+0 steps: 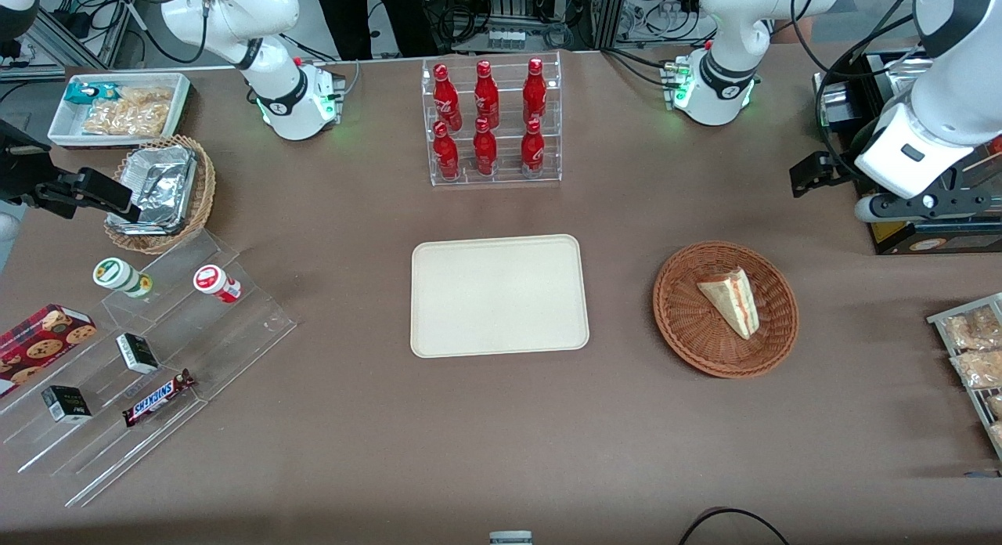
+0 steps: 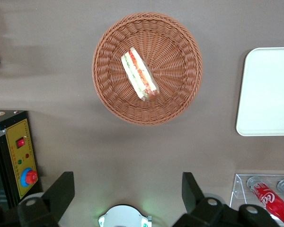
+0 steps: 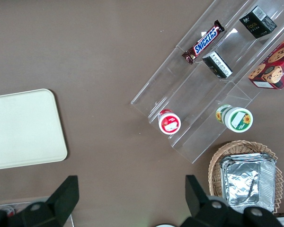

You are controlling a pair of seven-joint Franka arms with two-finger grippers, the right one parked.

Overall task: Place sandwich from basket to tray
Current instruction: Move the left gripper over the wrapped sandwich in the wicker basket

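resting on its side in the round woven wicker basket [image 1: 726, 308], the triangular sandwich [image 1: 731, 301] is seen right of centre in the front view, pale bread face up, layered red, orange and green filling along the cut edge. the flat cream tray [image 1: 499, 295], smooth plastic with rounded corners and a low rim, is seen mid-frame, well apart from the basket. the gripper [image 2: 128, 194] is held high above the brown tablecloth [image 1: 501, 451], fingers spread wide, nothing between them.

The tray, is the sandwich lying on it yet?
No, the tray holds nothing; the sandwich lies in the basket, and the open gripper hangs high above the table beside the basket.
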